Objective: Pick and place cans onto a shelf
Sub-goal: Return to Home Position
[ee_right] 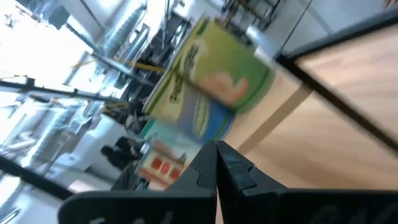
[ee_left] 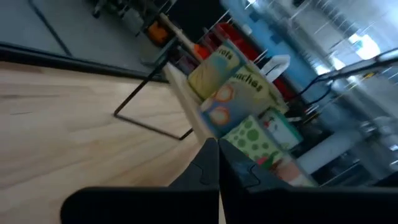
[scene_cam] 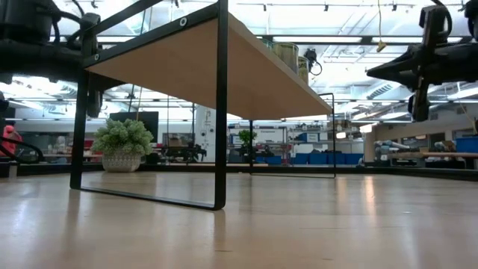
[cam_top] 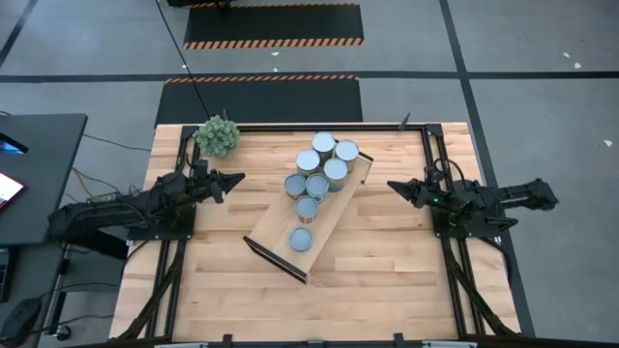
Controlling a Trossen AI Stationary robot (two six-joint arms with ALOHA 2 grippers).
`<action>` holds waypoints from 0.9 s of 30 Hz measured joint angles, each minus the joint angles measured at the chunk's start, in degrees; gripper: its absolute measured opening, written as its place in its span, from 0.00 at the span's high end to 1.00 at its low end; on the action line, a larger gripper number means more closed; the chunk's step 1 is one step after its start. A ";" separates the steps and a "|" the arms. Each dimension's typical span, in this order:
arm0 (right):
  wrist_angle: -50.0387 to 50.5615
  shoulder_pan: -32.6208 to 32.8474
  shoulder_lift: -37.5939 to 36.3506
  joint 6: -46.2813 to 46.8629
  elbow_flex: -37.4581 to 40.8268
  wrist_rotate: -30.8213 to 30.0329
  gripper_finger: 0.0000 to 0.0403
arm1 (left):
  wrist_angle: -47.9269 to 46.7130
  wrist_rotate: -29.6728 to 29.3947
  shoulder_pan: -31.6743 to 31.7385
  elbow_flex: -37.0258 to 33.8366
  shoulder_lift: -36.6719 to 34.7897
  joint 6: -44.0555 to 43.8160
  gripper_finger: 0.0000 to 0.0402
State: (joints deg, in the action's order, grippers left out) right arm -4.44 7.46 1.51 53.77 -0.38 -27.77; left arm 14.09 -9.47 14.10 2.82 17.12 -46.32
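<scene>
The cans [cam_top: 317, 185] stand on the shelf [cam_top: 272, 239], set diagonally mid-bench [cam_top: 387, 280], most of them clustered at its far end, while the left end effector [cam_top: 235, 180] and right end effector [cam_top: 393, 186] hang clenched and empty, clear of the shelf, toward the bench's left and right edges.

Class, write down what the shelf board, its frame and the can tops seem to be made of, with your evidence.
Shelf board: light wood or wood-look panel, matt; even pale tan surface. Frame: probably black-painted metal; thin, straight dark bars. Cans: likely metal; tops pale silvery with a slight sheen, sides wrapped in printed labels.
</scene>
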 joint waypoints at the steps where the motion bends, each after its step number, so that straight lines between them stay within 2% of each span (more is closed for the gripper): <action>1: -0.01 -1.97 -0.31 -0.54 0.00 1.27 1.00 | 1.89 1.35 1.23 -0.92 0.00 -0.78 1.00; 8: 1.53 -14.49 -0.92 -3.13 0.00 16.71 1.00 | 4.68 3.25 3.68 -2.29 0.07 -2.54 1.00; 11: 1.54 -16.55 -0.71 -4.10 0.00 16.28 0.99 | 3.43 2.07 1.48 -2.30 0.07 -2.41 1.00; 16: 0.80 -17.75 -0.67 -7.96 0.00 10.44 0.95 | -2.44 -8.50 -3.53 -2.31 0.11 0.43 0.99; 18: 0.78 -17.86 -0.65 -14.86 0.00 10.09 0.93 | -6.60 -9.66 -4.52 -2.31 0.09 2.30 0.98; 20: 0.77 -17.86 -0.29 -28.11 0.00 10.28 0.93 | -10.56 -9.42 -5.05 -2.27 0.17 8.17 0.95; 23: 0.67 -17.86 -0.27 -43.66 0.00 10.43 0.93 | -10.24 -8.49 -5.11 -2.24 1.68 16.79 0.93; 27: 0.65 -17.86 -0.29 -50.52 0.00 10.45 0.93 | -9.66 -8.40 -5.09 -2.24 1.57 21.73 0.92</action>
State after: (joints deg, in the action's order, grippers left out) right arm -3.79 -10.39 1.21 3.25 -0.38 -17.32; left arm 4.43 -17.87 9.02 0.58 18.70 -24.59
